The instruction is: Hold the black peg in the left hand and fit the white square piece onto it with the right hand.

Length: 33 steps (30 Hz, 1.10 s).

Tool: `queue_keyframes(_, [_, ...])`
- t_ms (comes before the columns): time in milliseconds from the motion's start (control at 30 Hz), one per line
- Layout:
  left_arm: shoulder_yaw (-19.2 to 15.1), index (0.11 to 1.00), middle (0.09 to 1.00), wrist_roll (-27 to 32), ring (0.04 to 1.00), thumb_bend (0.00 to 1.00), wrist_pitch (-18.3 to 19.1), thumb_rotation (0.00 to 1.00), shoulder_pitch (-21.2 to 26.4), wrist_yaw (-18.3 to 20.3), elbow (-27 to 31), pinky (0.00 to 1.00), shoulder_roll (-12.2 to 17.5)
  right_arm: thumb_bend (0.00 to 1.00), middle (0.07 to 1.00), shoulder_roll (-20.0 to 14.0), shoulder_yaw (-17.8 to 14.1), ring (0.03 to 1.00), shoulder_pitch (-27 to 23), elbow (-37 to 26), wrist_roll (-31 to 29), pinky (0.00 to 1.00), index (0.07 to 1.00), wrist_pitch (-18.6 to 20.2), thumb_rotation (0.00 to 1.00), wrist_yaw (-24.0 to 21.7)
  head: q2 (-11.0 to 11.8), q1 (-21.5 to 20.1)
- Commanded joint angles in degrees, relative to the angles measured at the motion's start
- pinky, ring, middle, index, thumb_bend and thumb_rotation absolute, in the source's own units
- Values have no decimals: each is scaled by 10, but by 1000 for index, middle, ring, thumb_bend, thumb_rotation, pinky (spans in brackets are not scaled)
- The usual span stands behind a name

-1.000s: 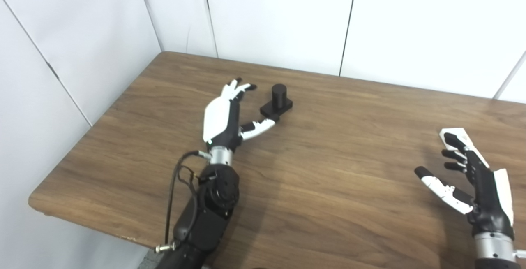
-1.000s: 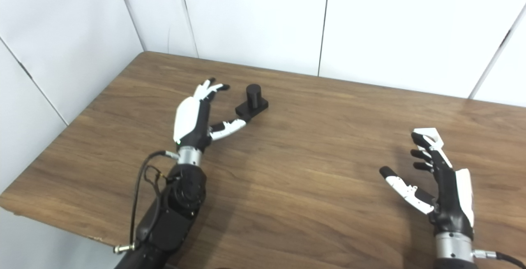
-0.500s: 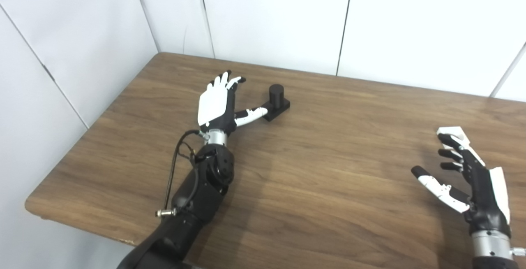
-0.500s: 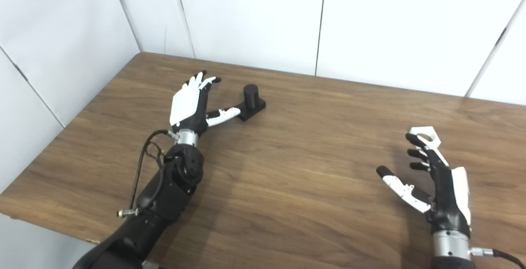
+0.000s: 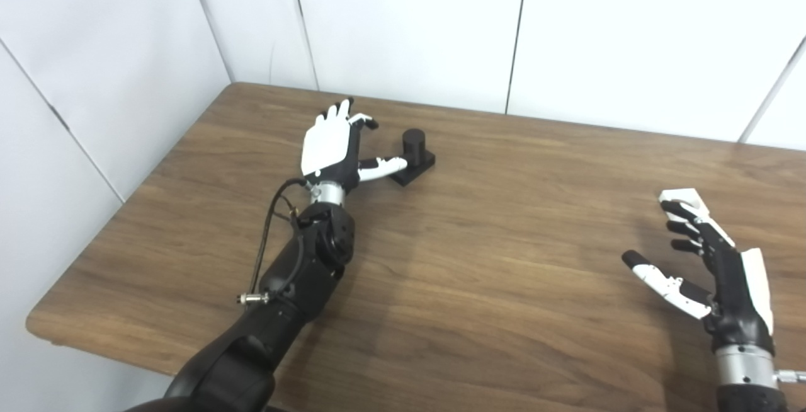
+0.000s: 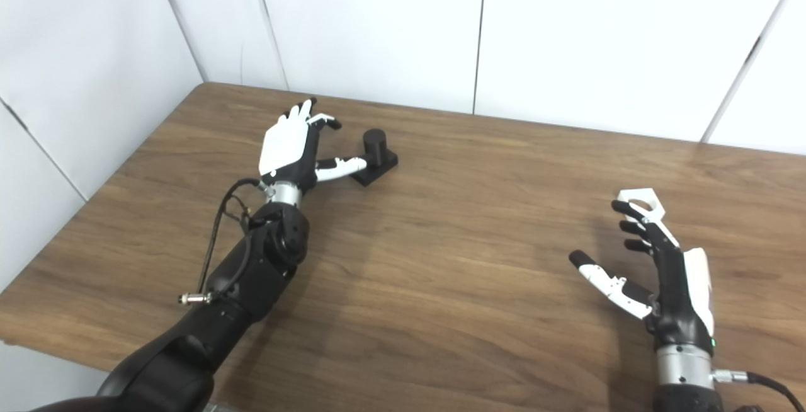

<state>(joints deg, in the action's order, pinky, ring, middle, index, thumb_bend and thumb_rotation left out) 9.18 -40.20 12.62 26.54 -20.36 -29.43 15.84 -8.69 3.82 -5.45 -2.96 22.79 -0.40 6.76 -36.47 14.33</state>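
The black peg [image 5: 414, 145], a short cylinder on a square black base, stands upright on the table at the far left. My left hand [image 5: 330, 147] is open just left of it, fingers spread and raised, thumb reaching to the base's near corner. The white square piece [image 6: 641, 200], with a round hole, lies flat on the table at the right. My right hand [image 6: 655, 273] is open just in front of it, fingertips over its near edge and thumb stretched to the left. Whether those fingertips touch the piece is unclear.
The brown wooden table [image 5: 491, 261] has its left edge and front-left corner in view. White wall panels [image 5: 409, 21] stand close behind the far edge and along the left side. A black cable loops beside my left forearm [image 5: 302, 267].
My left arm has reached farther forward and its hand has come up to the peg, thumb at the base. The right hand has barely moved. The camera has shifted slightly.
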Motion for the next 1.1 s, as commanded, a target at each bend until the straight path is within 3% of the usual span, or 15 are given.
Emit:
queue_keyframes(0, [4, 695, 1000, -3, 1000, 1000, -1, 662, 30, 5, 17, 1000, 15, 704, 854, -1, -7, 803, -7, -1, 6, 713, 792, -7, 381, 10, -1, 0])
queue_keyframes(467, [18, 688, 1000, -6, 1000, 1000, 19, 660, 16, 38, 59, 1000, 9, 704, 856, 4, -9, 799, -6, 0, 11, 711, 795, -2, 388, 14, -3, -1])
queue_keyframes(700, [21, 681, 1000, 4, 1000, 1000, 9, 669, 15, 33, 45, 1000, 0, 700, 856, 5, -10, 796, -2, 1, 8, 705, 796, -8, 394, 15, -6, -4])
queue_keyframes(1067, [43, 670, 1000, -17, 1000, 985, 27, 633, 24, 14, 8, 1000, -10, 694, 863, 0, -17, 795, 9, -14, 9, 697, 797, -11, 411, 15, -9, -9])
